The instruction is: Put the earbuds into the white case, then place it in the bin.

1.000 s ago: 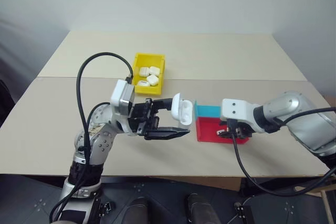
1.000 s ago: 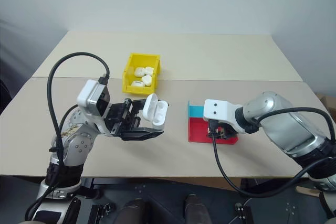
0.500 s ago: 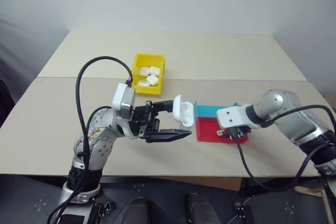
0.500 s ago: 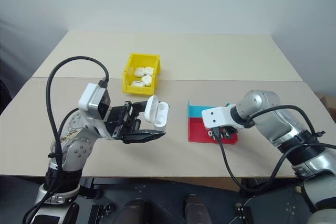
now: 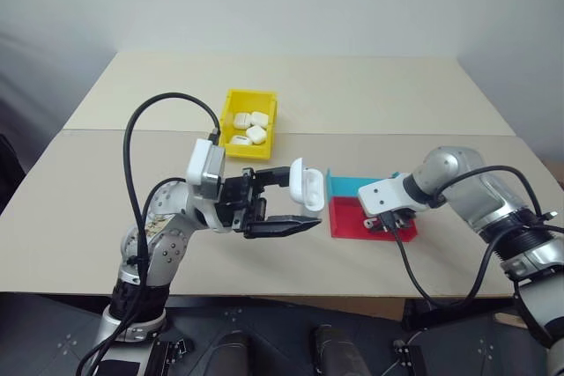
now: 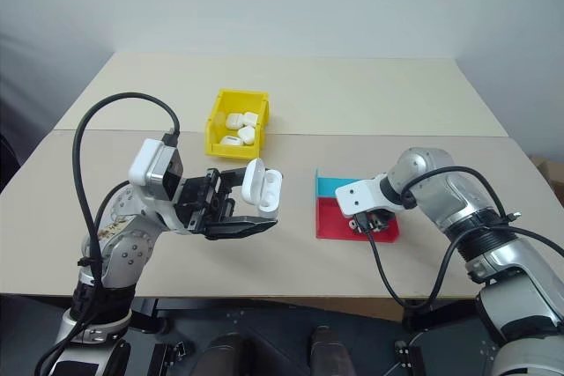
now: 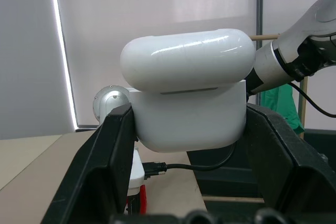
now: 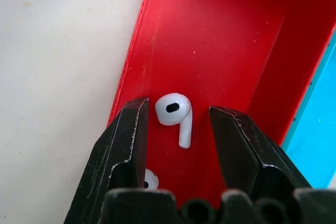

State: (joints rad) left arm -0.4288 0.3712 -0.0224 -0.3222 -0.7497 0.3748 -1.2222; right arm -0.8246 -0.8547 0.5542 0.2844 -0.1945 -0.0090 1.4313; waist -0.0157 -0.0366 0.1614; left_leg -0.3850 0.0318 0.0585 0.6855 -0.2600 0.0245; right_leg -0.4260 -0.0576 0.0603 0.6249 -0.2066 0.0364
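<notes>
The yellow bin (image 5: 249, 123) waits at the tabletop's (image 5: 106, 182) far left. The white case (image 5: 304, 185), lid open, is held up clamped in the left gripper's (image 5: 295, 199) fingers, presumably for loading. The right gripper's (image 8: 176, 124) fingers are parted around an earbud (image 8: 175, 111) in the red tray (image 8: 220, 40), unclenched.

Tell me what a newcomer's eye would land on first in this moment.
First, the white case with its lid flipped open, held above the table between the left gripper's fingers. Next, the right gripper pointing down into the red tray, its open fingers on either side of one earbud. Behind, the yellow bin holds several white cases.
</notes>
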